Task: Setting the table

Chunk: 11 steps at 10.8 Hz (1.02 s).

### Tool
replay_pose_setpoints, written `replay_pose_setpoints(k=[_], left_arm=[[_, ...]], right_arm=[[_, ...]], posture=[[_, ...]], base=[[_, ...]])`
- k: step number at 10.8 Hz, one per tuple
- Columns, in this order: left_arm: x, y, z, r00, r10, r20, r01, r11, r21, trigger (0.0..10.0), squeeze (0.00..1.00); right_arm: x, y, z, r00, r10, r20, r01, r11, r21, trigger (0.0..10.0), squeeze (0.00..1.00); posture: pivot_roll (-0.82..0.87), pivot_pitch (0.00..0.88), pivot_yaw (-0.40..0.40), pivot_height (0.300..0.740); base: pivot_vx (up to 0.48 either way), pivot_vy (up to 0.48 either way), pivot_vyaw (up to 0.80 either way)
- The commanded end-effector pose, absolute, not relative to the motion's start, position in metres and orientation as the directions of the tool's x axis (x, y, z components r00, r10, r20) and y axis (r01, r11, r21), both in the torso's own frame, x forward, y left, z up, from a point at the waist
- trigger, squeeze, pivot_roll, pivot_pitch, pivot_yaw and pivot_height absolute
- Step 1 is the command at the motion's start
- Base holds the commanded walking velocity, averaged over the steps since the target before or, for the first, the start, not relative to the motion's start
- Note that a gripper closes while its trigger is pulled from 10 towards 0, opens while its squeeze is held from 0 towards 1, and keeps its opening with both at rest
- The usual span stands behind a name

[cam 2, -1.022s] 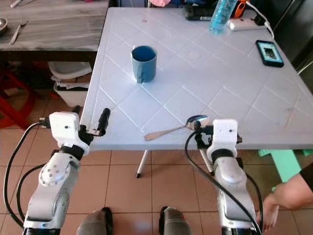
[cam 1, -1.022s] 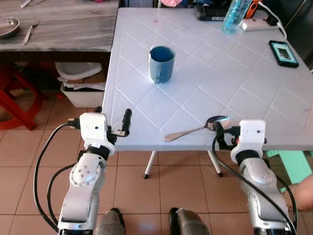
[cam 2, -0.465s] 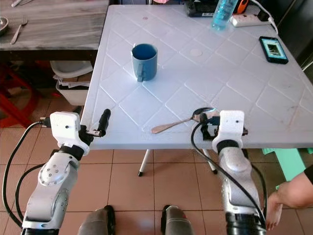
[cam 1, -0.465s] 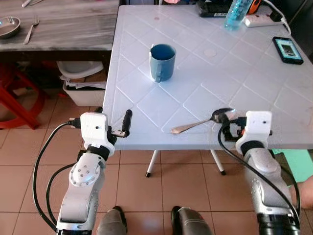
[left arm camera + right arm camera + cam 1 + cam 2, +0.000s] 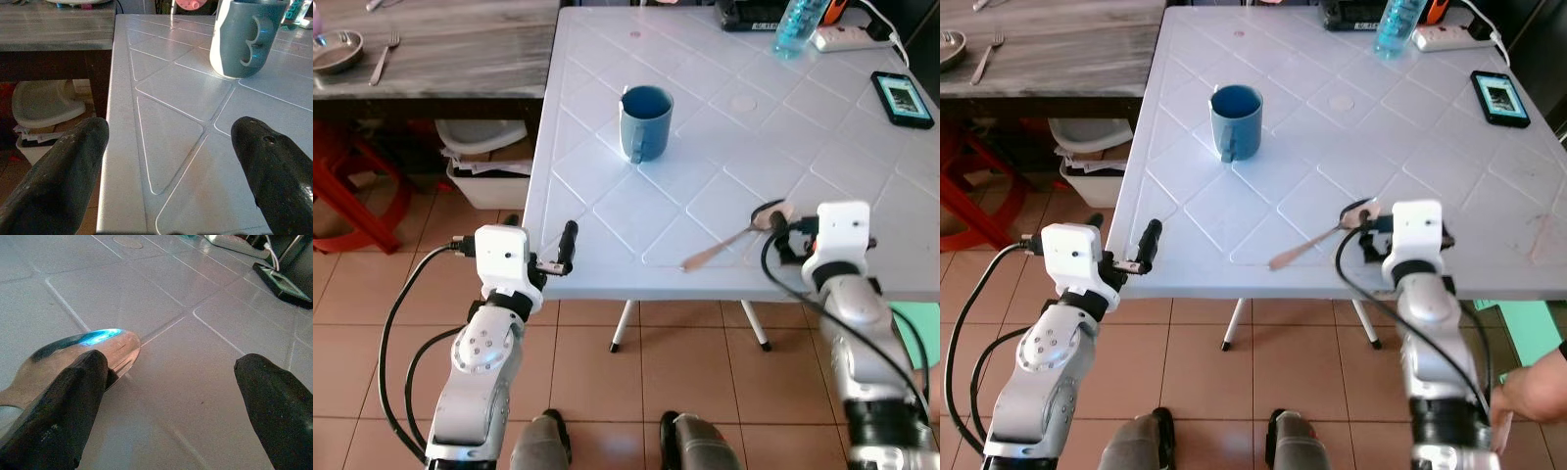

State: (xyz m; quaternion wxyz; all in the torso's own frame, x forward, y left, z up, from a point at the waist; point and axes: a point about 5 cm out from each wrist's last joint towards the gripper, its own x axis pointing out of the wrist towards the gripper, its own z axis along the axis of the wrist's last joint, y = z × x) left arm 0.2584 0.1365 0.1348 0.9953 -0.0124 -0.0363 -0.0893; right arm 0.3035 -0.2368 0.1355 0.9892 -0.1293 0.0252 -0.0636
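- Lying flat near the front edge of the white tabletop [image 5: 705, 137], the metal spoon [image 5: 729, 240] points its handle toward the robot's left and its bowl toward the right gripper [image 5: 780, 230].
- Right gripper sits low over the tabletop with its jaws apart; in the right wrist view one black finger [image 5: 58, 406] overlaps the spoon's bowl [image 5: 83, 350], while the other finger [image 5: 276, 401] is well off to the side, so the spoon is not clamped.
- A blue mug [image 5: 644, 122] stands upright further in on the tabletop, well apart from the spoon, handle turned toward the robot.
- Left gripper [image 5: 566, 245] hangs at the tabletop's front left edge, jaws apart and holding nothing; the left wrist view looks along the tabletop toward the mug [image 5: 244, 36].
- At the far side of the tabletop lie a blue bottle [image 5: 795, 24], a white power strip [image 5: 847, 37] and a phone [image 5: 901, 96].
- Beside it, a grey wooden table [image 5: 460, 54] carries a fork [image 5: 385, 57] and a small metal bowl [image 5: 335, 59].
- A red stool [image 5: 352, 186] stands on the tiled floor [image 5: 636, 372].
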Motion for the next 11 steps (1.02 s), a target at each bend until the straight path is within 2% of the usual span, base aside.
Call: replay_pose_setpoints(k=[1, 4, 5, 6, 7, 9, 11], left_arm=[[0.257, 0.137, 0.136, 0.981, -0.180, 0.072, 0.181, 0.984, -0.003, 10.0, 0.00], [0.258, 0.136, 0.136, 0.981, -0.177, 0.076, 0.178, 0.984, -0.003, 10.0, 0.00], [0.260, 0.135, 0.136, 0.981, -0.179, 0.080, 0.180, 0.984, -0.004, 10.0, 0.00], [0.260, 0.135, 0.136, 0.980, -0.181, 0.081, 0.182, 0.983, -0.005, 10.0, 0.00], [0.259, 0.135, 0.136, 0.979, -0.184, 0.083, 0.185, 0.983, -0.008, 10.0, 0.00], [0.258, 0.134, 0.136, 0.978, -0.192, 0.084, 0.193, 0.981, -0.011, 10.0, 0.00], [0.259, 0.135, 0.136, 0.976, -0.198, 0.087, 0.200, 0.980, -0.013, 10.0, 0.00]], right_arm=[[0.305, -0.241, 0.138, 0.991, -0.133, -0.020, 0.123, 0.955, -0.270, 10.0, 0.00], [0.309, -0.233, 0.152, 0.991, -0.111, 0.069, 0.126, 0.956, -0.266, 10.0, 0.00], [0.305, -0.218, 0.159, 0.988, -0.106, 0.108, 0.124, 0.978, -0.169, 10.0, 0.00], [0.303, -0.210, 0.159, 0.988, -0.105, 0.117, 0.120, 0.984, -0.131, 10.0, 0.00], [0.294, -0.193, 0.155, 0.989, -0.101, 0.104, 0.106, 0.993, -0.051, 10.0, 0.00], [0.277, -0.174, 0.142, 0.997, -0.070, 0.029, 0.069, 0.997, 0.026, 10.0, 0.00], [0.260, -0.175, 0.132, 0.995, -0.089, -0.052, 0.092, 0.993, 0.078, 10.0, 0.00]], posture=[[-0.02, 0.200, 0.019, 0.740], [-0.02, 0.195, 0.015, 0.740], [-0.03, 0.192, 0.011, 0.740], [-0.03, 0.192, 0.011, 0.740], [-0.03, 0.192, 0.010, 0.740], [-0.03, 0.195, 0.007, 0.740], [-0.04, 0.199, 0.004, 0.740]], base=[[0.000, 0.000, 0.00], [0.000, 0.000, 0.00], [0.000, 0.000, 0.00], [0.000, 0.000, 0.00], [0.000, 0.000, 0.00], [0.000, 0.000, 0.00], [0.000, 0.000, 0.00]])
